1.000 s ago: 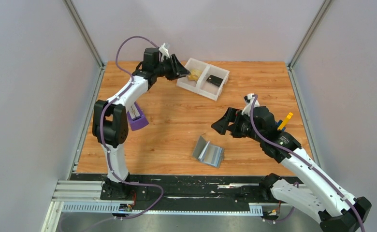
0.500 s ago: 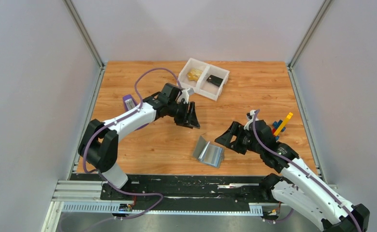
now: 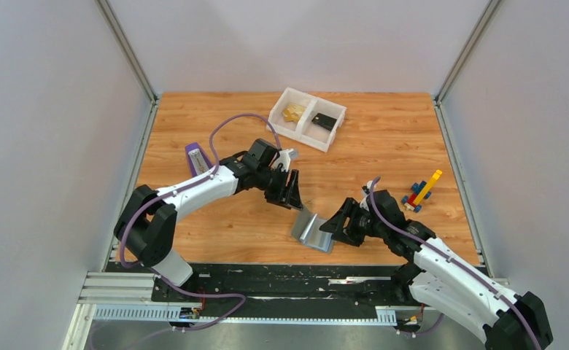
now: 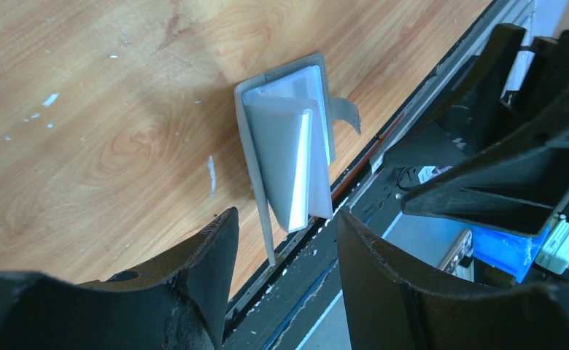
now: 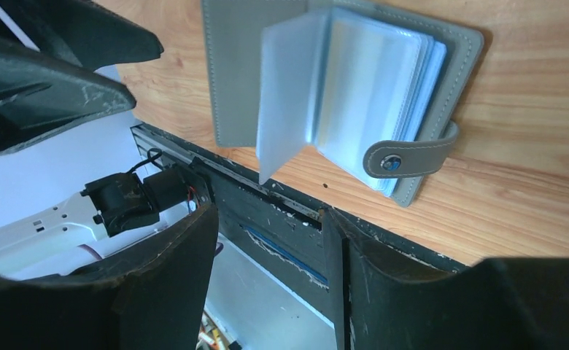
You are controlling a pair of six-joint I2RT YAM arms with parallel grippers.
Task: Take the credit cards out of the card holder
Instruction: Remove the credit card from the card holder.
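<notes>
The grey card holder lies open near the table's front edge, one panel tilted up and clear sleeves fanned out. It also shows in the left wrist view and the right wrist view, where no gold card shows in the sleeves. Gold-yellow cards lie in the left compartment of the white tray. My left gripper is open and empty, just behind the holder's raised panel. My right gripper is open and empty, just right of the holder.
The white two-compartment tray stands at the back with a black piece in its right compartment. A purple object lies at the left. Coloured toy bricks lie at the right. The black rail runs along the front edge.
My left arm swung from the tray at the back down to the card holder. My right arm moved forward, close to the holder. The holder has not moved.
</notes>
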